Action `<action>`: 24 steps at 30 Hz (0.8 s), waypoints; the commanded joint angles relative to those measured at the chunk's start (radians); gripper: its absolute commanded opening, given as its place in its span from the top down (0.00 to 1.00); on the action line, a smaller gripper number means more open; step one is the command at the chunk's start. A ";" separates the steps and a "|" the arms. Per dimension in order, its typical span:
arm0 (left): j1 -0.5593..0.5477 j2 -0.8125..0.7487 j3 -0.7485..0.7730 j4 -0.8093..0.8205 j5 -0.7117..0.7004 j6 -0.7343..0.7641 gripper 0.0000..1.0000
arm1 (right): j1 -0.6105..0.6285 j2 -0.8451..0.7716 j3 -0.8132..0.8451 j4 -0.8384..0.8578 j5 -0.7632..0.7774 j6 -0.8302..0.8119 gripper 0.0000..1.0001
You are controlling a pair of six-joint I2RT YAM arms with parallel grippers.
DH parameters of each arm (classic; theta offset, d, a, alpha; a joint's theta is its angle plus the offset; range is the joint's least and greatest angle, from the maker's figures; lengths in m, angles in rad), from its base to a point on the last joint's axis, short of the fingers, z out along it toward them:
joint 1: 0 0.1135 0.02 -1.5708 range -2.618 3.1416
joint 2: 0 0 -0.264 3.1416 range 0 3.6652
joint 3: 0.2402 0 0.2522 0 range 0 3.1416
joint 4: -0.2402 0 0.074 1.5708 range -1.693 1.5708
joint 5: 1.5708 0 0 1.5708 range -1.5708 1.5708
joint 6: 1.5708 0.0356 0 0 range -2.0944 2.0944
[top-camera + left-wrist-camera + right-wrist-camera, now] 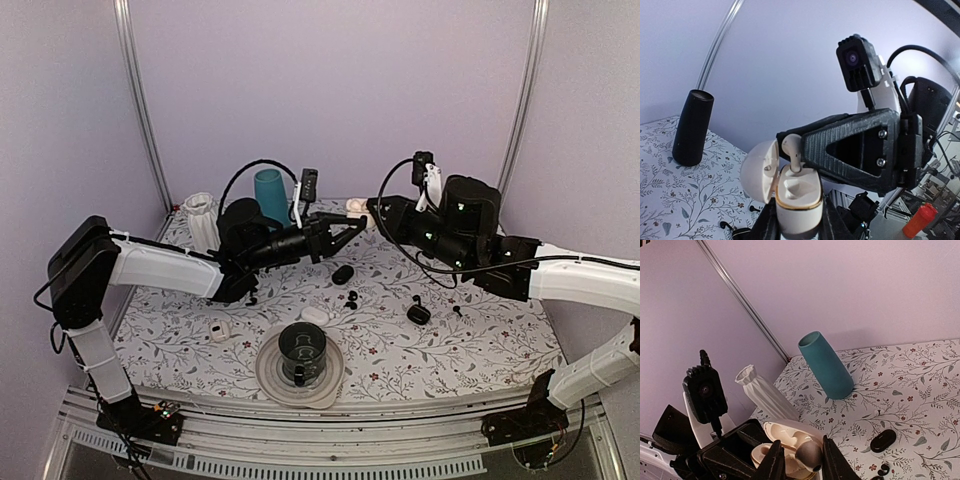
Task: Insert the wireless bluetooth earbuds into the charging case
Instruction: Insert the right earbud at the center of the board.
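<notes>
My left gripper (799, 217) is shut on an open cream charging case (797, 192), holding it upright in the air with its lid (759, 170) swung to the left. My right gripper (803, 461) is part open around a cream earbud (792, 150), whose stem stands in the case's far slot. The near slot is empty. In the top view the two grippers meet at the case (357, 207) above the back of the table. Tiny glossy black earbuds (351, 297) lie loose on the table, with another one (457, 310) further right.
A shut black case (343, 273), an open black case (418, 314) and a white case (315, 315) lie mid-table. A plate with a dark cup (300, 355) stands at the front. A teal vase (826, 365) and a white ribbed vase (765, 395) stand at the back left.
</notes>
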 commanded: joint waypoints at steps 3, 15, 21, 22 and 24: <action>0.005 -0.049 0.022 0.018 -0.005 0.044 1.00 | 0.010 0.014 0.006 -0.053 -0.040 0.015 0.73; 0.004 -0.047 0.026 -0.040 -0.046 0.103 1.00 | 0.010 0.008 0.004 -0.068 -0.061 0.028 0.71; 0.005 -0.040 0.037 -0.072 -0.059 0.128 1.00 | 0.010 0.003 0.004 -0.081 -0.064 0.036 0.70; 0.004 -0.040 0.038 -0.074 -0.060 0.130 1.00 | 0.010 0.001 0.005 -0.085 -0.063 0.036 0.70; 0.005 -0.037 0.042 -0.081 -0.059 0.135 1.00 | 0.010 -0.003 0.004 -0.090 -0.061 0.036 0.70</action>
